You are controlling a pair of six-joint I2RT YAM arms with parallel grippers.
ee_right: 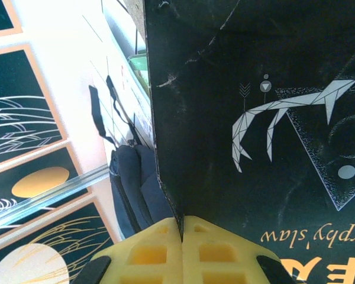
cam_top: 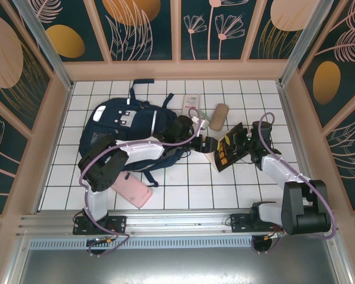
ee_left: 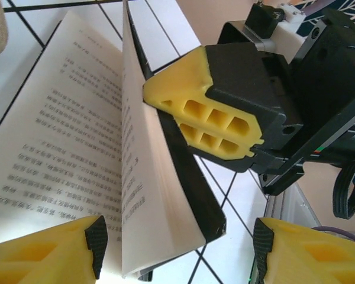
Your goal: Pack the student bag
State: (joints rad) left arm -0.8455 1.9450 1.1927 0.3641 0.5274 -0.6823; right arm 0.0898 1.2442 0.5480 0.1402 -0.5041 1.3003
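From where I stand, the packing has barely got going. The student bag lies flat on the white-tiled counter, in the upper left of the overhead view, with the left arm stretched right across it. I can't make out whether its zip is open, and I can see nothing going into it.

What the two arms are busy with is a book, held off to the right of the bag near the middle of the frame. The right claw is pinched tight on the edge of its black cover, the two yellow fingers pressed together with only the cover between them. The left claw stands wide, its fingertips at the bottom corners of its own camera's view. The fanned pages hang between them, and neither pad looks pressed against the paper. So I'd say only the right arm has the book; the left has no grip on it.

Everything else is out on the counter:
- a pink pouch at the lower left, just below the bag
- a beige roll above the book
- a flat white item beside the bag's upper right corner
- a small green-and-white item between the white item and the roll

By my reckoning the job is near its start. The book has to be closed up and carried over to the bag, and the four loose things wait after it.
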